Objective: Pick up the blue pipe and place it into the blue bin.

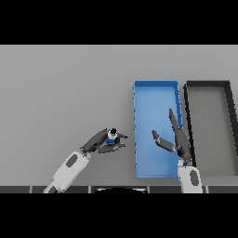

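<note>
**Left hand closed on the blue pipe, just short of the blue bin**

A grey table [60, 93] fills the view from the robot's head. On its right half stand 2 long rectangular bins side by side, touching or nearly so: a black bin [230, 130] at the far right and, to its left, the blue bin [137, 130], which holds nothing except the shadow of the hand above it.

The robot's right hand [179, 142] hangs over the blue bin's right side, fingers straight and relaxed, thumb spread out to the left, holding nothing.

The robot's left hand [100, 142] sits just left of the blue bin, its fingers and thumb curled round the blue pipe [111, 137], a small blue piece with a dark end showing on top. Whether the pipe is lifted off the table cannot be told.

The step in hand looks like the grasp or early carry. The next move likely calls for lifting the pipe over the bin's left wall, shifting right, then opening the fingers above the bin floor.
</note>
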Available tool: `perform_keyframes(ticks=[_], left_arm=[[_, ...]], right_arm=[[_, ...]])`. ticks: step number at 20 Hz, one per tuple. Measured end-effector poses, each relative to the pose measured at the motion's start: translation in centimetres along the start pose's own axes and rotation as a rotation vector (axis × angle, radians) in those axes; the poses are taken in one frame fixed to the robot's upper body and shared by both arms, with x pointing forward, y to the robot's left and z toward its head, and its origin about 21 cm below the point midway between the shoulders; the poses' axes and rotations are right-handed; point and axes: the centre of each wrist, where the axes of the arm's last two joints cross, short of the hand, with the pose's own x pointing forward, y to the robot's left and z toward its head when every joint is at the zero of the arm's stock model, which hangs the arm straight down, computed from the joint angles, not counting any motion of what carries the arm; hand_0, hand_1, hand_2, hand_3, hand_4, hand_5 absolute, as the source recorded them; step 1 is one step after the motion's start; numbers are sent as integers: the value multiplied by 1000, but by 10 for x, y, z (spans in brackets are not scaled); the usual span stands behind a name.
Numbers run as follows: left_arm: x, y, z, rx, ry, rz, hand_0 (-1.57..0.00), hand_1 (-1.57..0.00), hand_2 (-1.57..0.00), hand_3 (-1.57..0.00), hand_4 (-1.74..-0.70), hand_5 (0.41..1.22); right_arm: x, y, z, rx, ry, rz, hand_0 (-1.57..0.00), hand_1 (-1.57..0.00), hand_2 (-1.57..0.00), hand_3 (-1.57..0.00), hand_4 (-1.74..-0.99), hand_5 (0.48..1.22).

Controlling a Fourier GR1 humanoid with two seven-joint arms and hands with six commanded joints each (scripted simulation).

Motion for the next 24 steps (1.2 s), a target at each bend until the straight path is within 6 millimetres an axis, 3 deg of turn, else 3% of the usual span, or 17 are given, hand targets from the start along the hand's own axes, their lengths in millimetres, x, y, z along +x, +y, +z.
perform_keyframes(ticks=[7,11,15,22,24], left_arm=[[47,-5,-18,2,-162,16,-1541,-1546,-1547,-1469,-1731,1211],[69,-13,-23,-33,-153,-7,-1559,-1561,-1561,-1490,-1737,1217],[72,-13,-22,-46,-119,-30,-1566,-1567,-1567,-1496,-1739,1219],[71,-8,-22,-42,-105,-35,-1570,-1570,-1570,-1495,-1741,1220],[70,-12,-23,-50,-92,-40,-1570,-1570,-1570,-1497,-1741,1220]], right_arm=[[1,2,-2,4,-7,18,1,1,1,1,-1164,602],[-2,-2,2,-3,-4,32,1,1,1,1,-1141,603],[-3,-2,4,-6,-30,32,1,1,1,1,-1127,605],[-7,-4,6,18,-42,-33,1,1,1,1,-1196,622],[9,-16,-2,89,-137,-147,1,1,1,1,-1212,589]])
